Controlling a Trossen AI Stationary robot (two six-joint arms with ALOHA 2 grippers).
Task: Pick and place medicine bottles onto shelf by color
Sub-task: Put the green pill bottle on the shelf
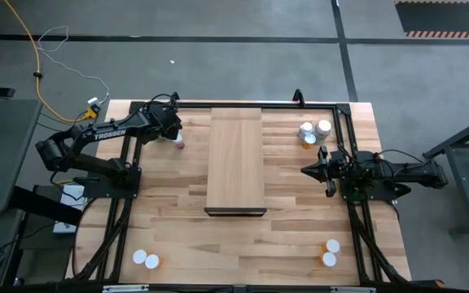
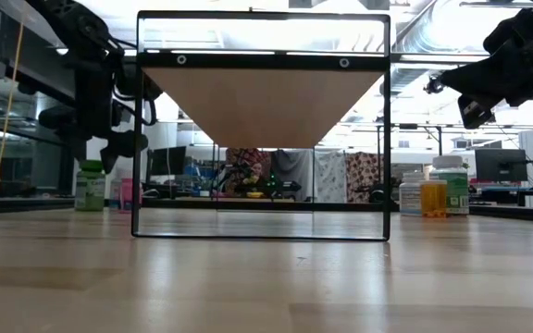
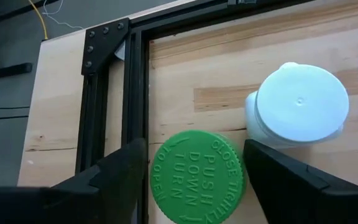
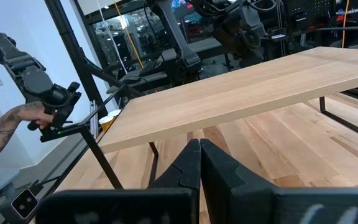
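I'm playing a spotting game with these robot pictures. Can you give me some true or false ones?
1. The left gripper has its fingers either side of a green-capped bottle. True.
2. The shelf already has bottles on it. False: its top is bare.
3. The right gripper is shut and holds nothing. True.
4. The bottle beside the green cap has a red cap. False: the white-capped bottle stands there.

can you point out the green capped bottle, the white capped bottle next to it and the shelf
green-capped bottle (image 3: pixel 196 176): left wrist view, middle of its lettered cap top.
white-capped bottle (image 3: pixel 301 103): left wrist view, middle of its cap top.
shelf (image 1: pixel 235 159): high view, middle of the pale board's top face.
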